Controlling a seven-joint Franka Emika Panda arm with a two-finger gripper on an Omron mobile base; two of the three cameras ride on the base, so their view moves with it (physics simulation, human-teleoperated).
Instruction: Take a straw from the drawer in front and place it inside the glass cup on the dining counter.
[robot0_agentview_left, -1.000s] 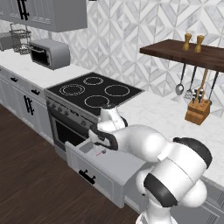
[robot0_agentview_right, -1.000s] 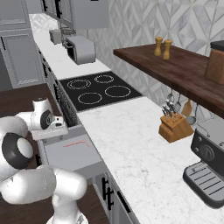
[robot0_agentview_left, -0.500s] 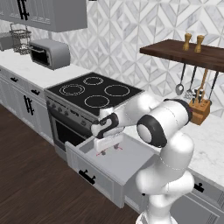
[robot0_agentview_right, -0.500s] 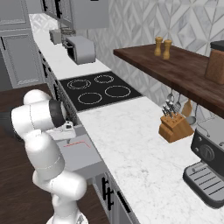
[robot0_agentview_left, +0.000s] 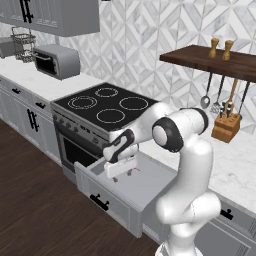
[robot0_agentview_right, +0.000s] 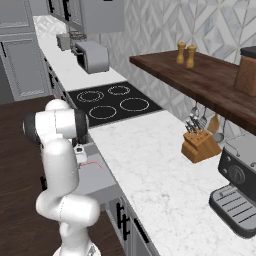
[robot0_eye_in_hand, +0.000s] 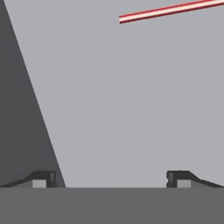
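Red and thin, the straw (robot0_eye_in_hand: 170, 9) is lying on the light-grey floor of the drawer (robot0_agentview_left: 150, 182), crossing the upper right of the hand view at a slight slant. In the left base view the straw (robot0_agentview_left: 134, 171) is showing as a short red mark at the centre of the frame, just right of the gripper (robot0_agentview_left: 116, 170). In the right base view the straw (robot0_agentview_right: 93, 164) is appearing as a thin bent red line at the left centre of the frame, on the floor of the drawer (robot0_agentview_right: 95, 180).

The drawer is standing pulled out from the cabinet run, at the lower centre of the left base view, with its black bar handle (robot0_agentview_left: 100, 202) facing the dark wood floor (robot0_agentview_left: 35, 210).

The gripper is hanging low inside the drawer, pointing down at its floor. The jaws are standing wide apart, with nothing between them. In the hand view the two dark fingertips (robot0_eye_in_hand: 43, 178) are rising at the bottom left and bottom right of the frame, and the straw is lying well apart from them, toward the top edge.

The stove (robot0_agentview_left: 105, 104) is sitting at the left centre of the left base view, just behind the drawer. A knife block (robot0_agentview_right: 200, 145) is standing on the white marble counter (robot0_agentview_right: 150, 165) at the right centre of the right base view.
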